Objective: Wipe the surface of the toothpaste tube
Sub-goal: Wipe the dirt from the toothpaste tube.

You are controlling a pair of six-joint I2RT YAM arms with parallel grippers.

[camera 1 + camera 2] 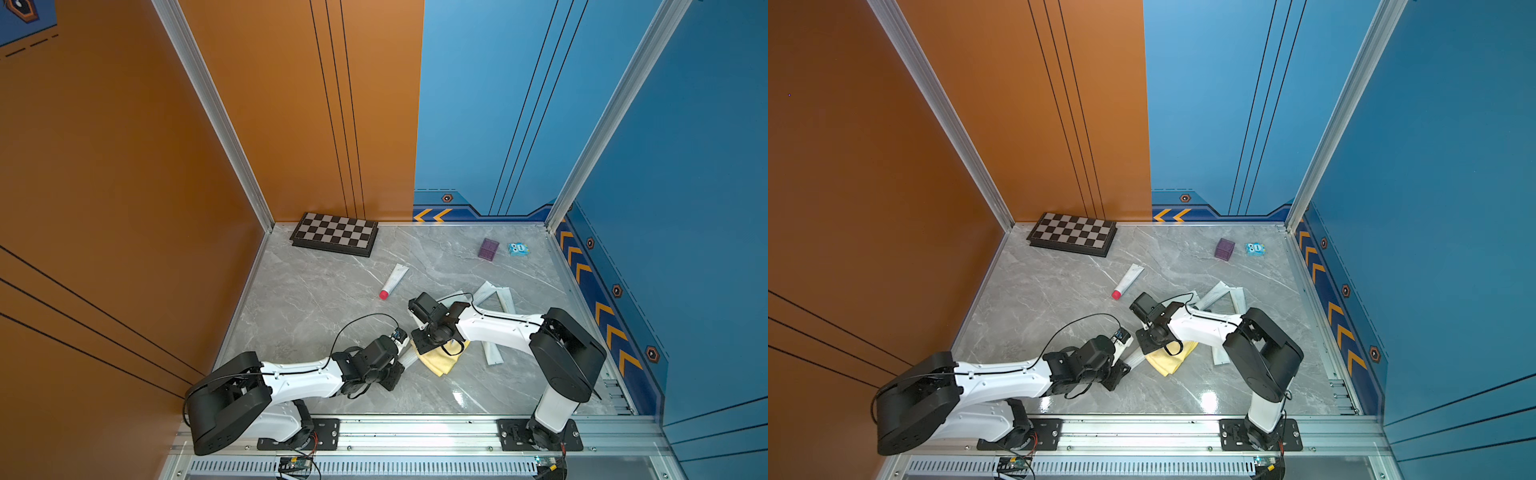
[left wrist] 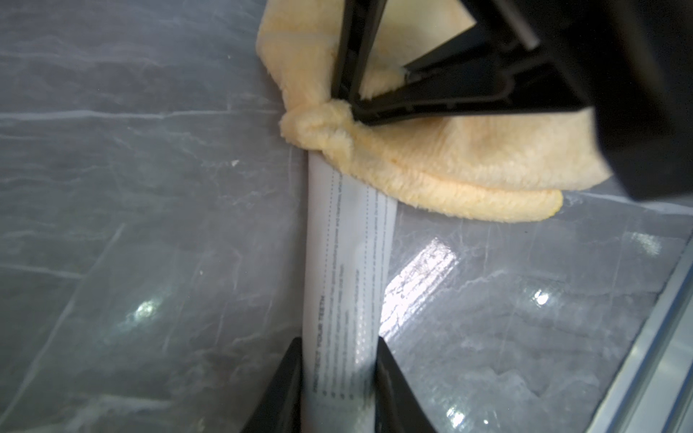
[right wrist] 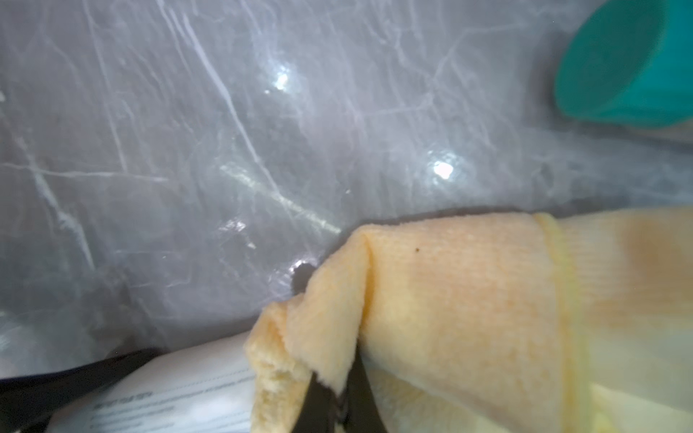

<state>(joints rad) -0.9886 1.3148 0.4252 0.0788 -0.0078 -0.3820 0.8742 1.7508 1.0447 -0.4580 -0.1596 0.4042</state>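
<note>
A white toothpaste tube with grey print lies low over the marble table, and my left gripper is shut on its sides. Its far end goes under a yellow cloth. My right gripper is shut on a fold of that cloth and holds it down against the tube. In both top views the two grippers meet near the table's front middle, with the cloth spread under the right wrist and only a short piece of tube showing.
A second tube with a red cap lies farther back. Long pale packets lie under the right arm. A chessboard sits at the back left, a purple box and a blue pack at the back right. A teal round object shows beyond the cloth.
</note>
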